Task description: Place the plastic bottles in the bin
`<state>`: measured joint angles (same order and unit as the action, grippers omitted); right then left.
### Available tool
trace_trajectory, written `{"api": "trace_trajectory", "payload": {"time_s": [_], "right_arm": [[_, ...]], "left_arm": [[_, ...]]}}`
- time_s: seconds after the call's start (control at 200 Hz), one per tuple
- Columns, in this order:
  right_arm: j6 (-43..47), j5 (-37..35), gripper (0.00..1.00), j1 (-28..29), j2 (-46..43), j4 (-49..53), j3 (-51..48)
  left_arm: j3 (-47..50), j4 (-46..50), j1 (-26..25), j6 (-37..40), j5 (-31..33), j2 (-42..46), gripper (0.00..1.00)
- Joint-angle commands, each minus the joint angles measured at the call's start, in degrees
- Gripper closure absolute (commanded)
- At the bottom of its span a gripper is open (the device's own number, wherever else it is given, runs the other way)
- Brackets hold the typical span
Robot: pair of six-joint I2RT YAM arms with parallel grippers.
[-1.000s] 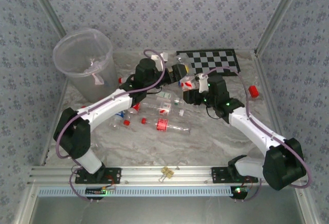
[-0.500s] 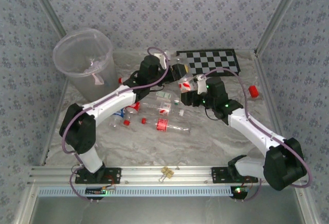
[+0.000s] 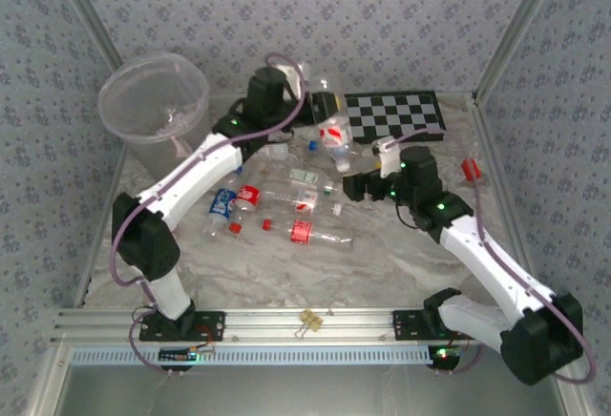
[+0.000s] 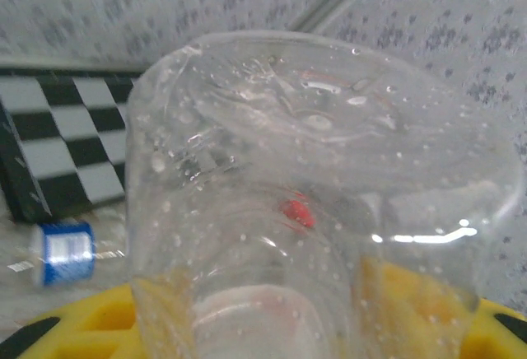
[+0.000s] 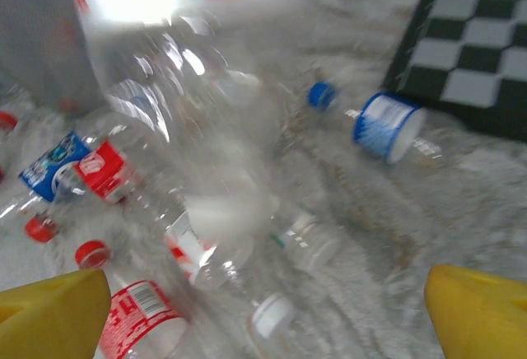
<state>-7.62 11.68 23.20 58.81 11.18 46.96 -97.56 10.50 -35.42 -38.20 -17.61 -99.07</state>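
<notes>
The left pincer (image 4: 247, 330) is clenched on a clear red-labelled bottle (image 3: 332, 137) held up off the desk (image 3: 401, 254), with the checkerboard (image 3: 396, 115) just to its right and the bin (image 3: 113, 101) well off to its left. The right pincer (image 5: 263, 314) gapes wide and grasps nothing; ahead and to its left the other plastic bottles (image 3: 286, 208) lie heaped, a blue-labelled one (image 5: 385, 125) beside the board. The gripped bottle sits between the left pincer's yellow fingers (image 4: 78, 326), and the right wrist view is smeared, so the nearest bottle's outline is hard to make out.
</notes>
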Motion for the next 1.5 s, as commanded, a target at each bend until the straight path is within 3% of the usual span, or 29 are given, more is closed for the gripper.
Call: {"api": "trace_trajectory", "payload": {"time_s": [0.0, 0.205, 0.395, 0.615, 0.7, 0.81, 1.004, 1.224, 1.359, 1.494], "right_arm": [[0.7, -2.5, 0.00, -3.8, -2.8, 3.1, 0.4], [-2.5, -0.3, 0.00, -4.7, -2.0, -0.4, -3.9], [-1.7, -0.2, 0.00, -5.0, 1.1, -2.0, -3.8], [0.0, 1.9, 0.00, -5.1, 3.7, -1.3, -2.6], [-0.1, 2.0, 0.00, -5.0, 3.7, -1.4, -2.8], [-1.0, 1.3, 0.00, -4.8, 2.5, -2.0, -4.3], [-0.7, -0.6, 0.00, -4.9, 0.7, -0.9, -5.9], [-1.7, -1.2, 0.00, -4.8, -1.2, -1.8, -8.6], [-2.3, -1.6, 0.00, -4.8, -1.6, -2.5, -9.6], [-2.0, -1.3, 0.00, -4.7, -1.4, -2.1, -8.9]], "left_arm": [[-8.3, 10.6, 3.9, 8.0, -0.8, 1.2, 0.54], [-26.0, 27.2, 13.0, 16.5, 0.8, 2.6, 0.56], [-32.4, 33.9, 26.0, 16.1, -7.9, 3.6, 0.66], [-37.5, 35.2, 39.3, 20.9, -3.2, 1.3, 0.71], [-42.1, 38.8, 42.1, 23.1, 0.1, -2.4, 0.72], [-44.5, 43.6, 42.8, 28.2, 7.5, -5.3, 0.77], [-35.0, 41.4, 42.8, 33.1, 17.4, -6.2, 0.80], [-26.4, 39.6, 42.9, 34.7, 18.8, -7.4, 0.80], [-17.1, 36.2, 42.7, 35.0, 17.9, -5.5, 0.79], [-6.7, 31.5, 42.8, 35.3, 20.8, -2.7, 0.79]]}}
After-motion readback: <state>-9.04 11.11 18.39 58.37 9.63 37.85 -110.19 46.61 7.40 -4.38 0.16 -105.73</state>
